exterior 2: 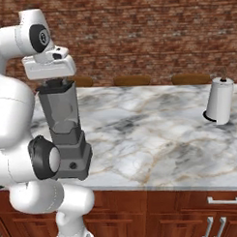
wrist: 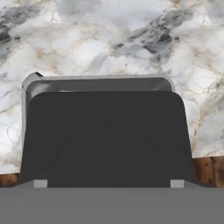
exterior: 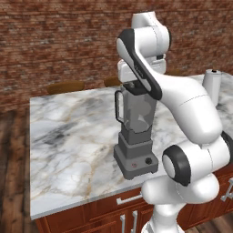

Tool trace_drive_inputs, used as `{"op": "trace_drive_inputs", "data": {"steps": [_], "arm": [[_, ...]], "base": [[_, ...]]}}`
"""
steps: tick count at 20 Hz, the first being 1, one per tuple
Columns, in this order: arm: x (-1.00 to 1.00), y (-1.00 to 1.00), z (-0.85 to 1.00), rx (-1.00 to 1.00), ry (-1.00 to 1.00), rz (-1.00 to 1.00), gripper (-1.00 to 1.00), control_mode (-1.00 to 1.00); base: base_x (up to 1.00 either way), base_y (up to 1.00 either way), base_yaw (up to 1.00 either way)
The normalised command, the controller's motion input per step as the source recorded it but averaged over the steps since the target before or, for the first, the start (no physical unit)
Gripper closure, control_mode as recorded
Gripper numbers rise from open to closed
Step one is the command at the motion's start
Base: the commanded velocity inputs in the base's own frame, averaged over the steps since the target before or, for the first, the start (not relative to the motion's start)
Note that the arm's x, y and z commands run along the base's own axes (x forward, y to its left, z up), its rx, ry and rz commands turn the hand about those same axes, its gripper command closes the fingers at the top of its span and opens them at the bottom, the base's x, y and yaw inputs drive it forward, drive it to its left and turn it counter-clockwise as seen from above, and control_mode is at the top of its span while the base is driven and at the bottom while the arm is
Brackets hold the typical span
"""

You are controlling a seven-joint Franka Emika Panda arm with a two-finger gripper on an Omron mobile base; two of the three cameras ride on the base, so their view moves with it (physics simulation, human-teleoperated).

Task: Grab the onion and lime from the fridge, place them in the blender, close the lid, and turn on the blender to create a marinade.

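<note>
Sitting on top of the blender (exterior: 136,132) jar, the black lid (wrist: 107,135) is covering almost the whole opening, with a thin strip of the jar's rim peeking out along one side in the hand view. The blender is standing upright near the front edge of the worktop (exterior 2: 155,138). The gripper (exterior 2: 54,84) is hanging right over the lid, and its jaws are spread wide and are not pinching anything. I cannot tell if they are touching the lid.

It looks like the lid step is about done, and the knob (exterior: 148,161) on the base is likely next. Things could go wrong here: the lid may be sitting a bit off to one side, so it could pop loose when the blender is running. The arm is also very close to the jar, so a bump could tip it.

The worktop is white and grey marble with brown streaks. A paper-towel roll (exterior 2: 219,101) is standing well apart. Wooden cupboards (exterior 2: 182,215) are below, chair tops are behind, and a brick wall (exterior 2: 151,32) is at the back.
</note>
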Motion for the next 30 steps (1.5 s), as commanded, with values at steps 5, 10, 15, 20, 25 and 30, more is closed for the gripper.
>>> {"op": "trace_drive_inputs", "data": {"steps": [5,10,15,20,25,30], "arm": [[0.08,0.0,-0.02,0.0,-0.03,0.0,1.0,-1.0],[0.0,0.0,0.0,0.0,-0.15,0.0,1.0,-1.0],[0.0,0.0,0.05,0.0,-0.17,0.0,1.0,-1.0],[0.03,0.0,-0.11,0.0,-0.03,0.0,1.0,-1.0],[0.0,0.0,-0.25,0.0,-0.05,0.0,1.0,-1.0],[0.01,0.02,-0.15,0.03,-0.01,0.0,1.0,-1.0]], "base": [[0.0,0.0,0.0],[0.0,0.0,0.0],[0.0,0.0,0.0],[0.0,0.0,0.0],[0.0,0.0,0.0],[0.0,0.0,0.0]]}}
